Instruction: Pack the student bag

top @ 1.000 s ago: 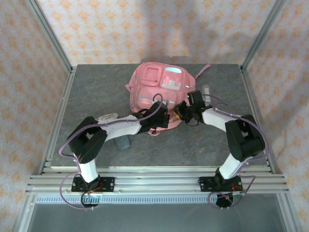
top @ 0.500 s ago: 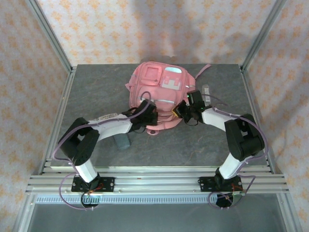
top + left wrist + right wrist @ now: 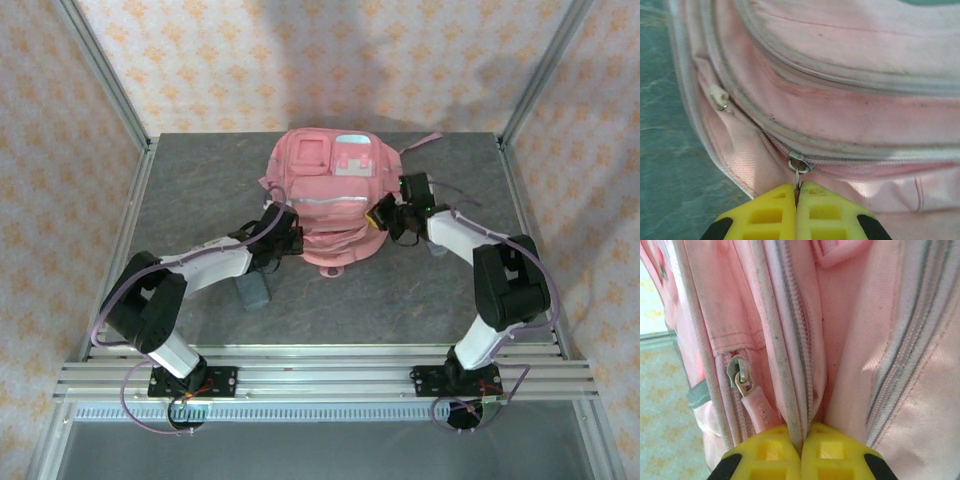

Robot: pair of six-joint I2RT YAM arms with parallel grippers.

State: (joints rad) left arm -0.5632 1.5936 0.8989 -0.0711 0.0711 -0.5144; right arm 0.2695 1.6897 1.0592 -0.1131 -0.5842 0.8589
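1. The student bag (image 3: 325, 195) lies flat toward the back middle of the grey table (image 3: 200, 170), front pockets facing up, with one pink strap trailing off to the far right.
2. The left gripper (image 3: 283, 228) sits at the bag's near left corner. In the left wrist view, its yellow fingers (image 3: 767, 212) are pressed together on a metal zip pull (image 3: 798, 172) that hangs from a slider on the curved zip line.
3. The right gripper (image 3: 385, 213) is against the bag's right side. Seen from its wrist camera, the right gripper (image 3: 801, 432) is squeezed tight on a piped seam (image 3: 785, 390) of the pink fabric beside a zip track.
4. Just left of that seam, a slider with a pink pull tab (image 3: 759, 409) hangs free of the fingers.
5. A small dark grey object (image 3: 253, 291) rests on the table beside the left forearm, apart from the bag.
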